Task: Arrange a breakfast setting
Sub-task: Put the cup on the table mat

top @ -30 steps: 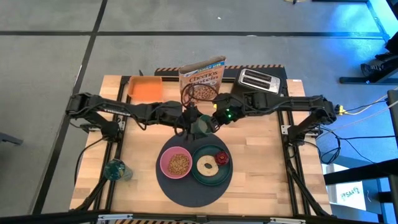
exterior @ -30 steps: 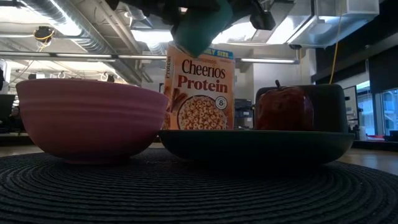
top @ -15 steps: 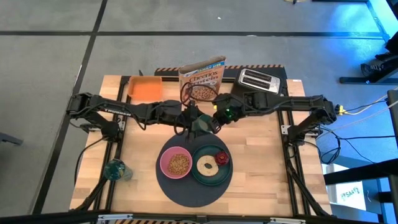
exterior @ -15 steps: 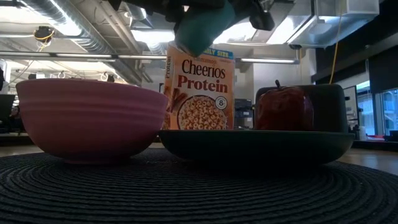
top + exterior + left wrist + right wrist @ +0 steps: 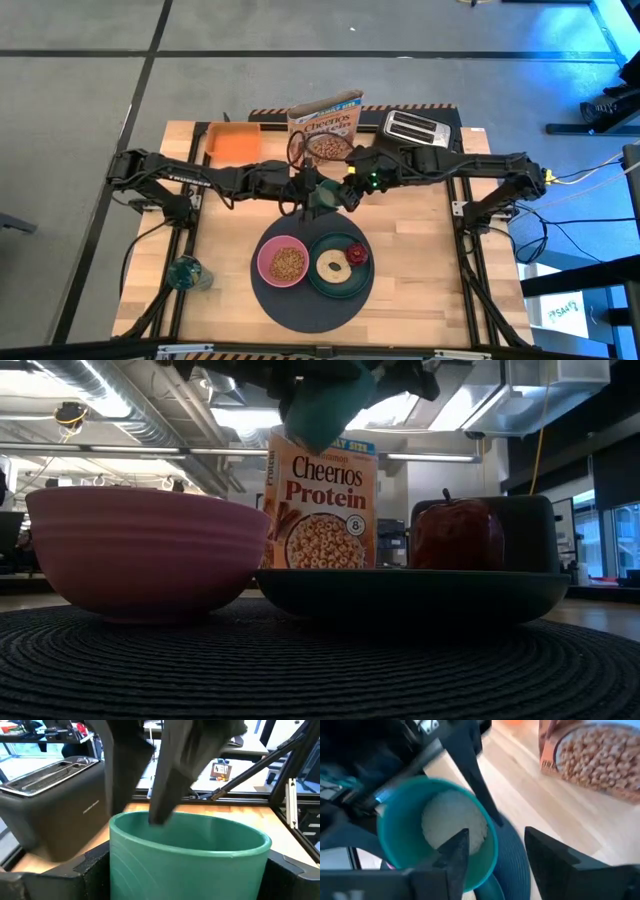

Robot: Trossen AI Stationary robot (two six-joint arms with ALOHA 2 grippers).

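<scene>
The small pale-green cup (image 5: 322, 197) hangs in the air over the far middle of the table, above the mat's far edge, and shows tilted in the low view (image 5: 325, 405). My left gripper (image 5: 190, 870) is shut on it. My right gripper (image 5: 492, 855) is open, with one finger inside the cup and the other outside its wall. The pink bowl (image 5: 284, 263) with cereal and the dark green plate (image 5: 340, 287) stand on the round dark grey mat (image 5: 300, 310). On the plate lie a bagel-like ring (image 5: 331, 266) and a small red food piece (image 5: 357, 253). My left gripper pinches the cup's outer wall (image 5: 115, 865) between its two fingers, on two opposite sides below the rim. The fingers come level from the table's left side. The cup is lifted clear of the table and tilted. My right gripper's fingers (image 5: 457, 852) straddle the cup's rim (image 5: 492, 842) from the table's right side. I cannot tell whether the inner finger touches the wall.
A Cheerios box (image 5: 325, 125) and a dark toaster (image 5: 418, 128) stand at the far edge behind the cup. An orange tray (image 5: 235, 142) sits at the far left. A blue-green glass (image 5: 187, 272) stands near the left edge.
My right gripper has drawn back a little toward the table's right edge. The cup stays lifted at the same place between the two grippers.
</scene>
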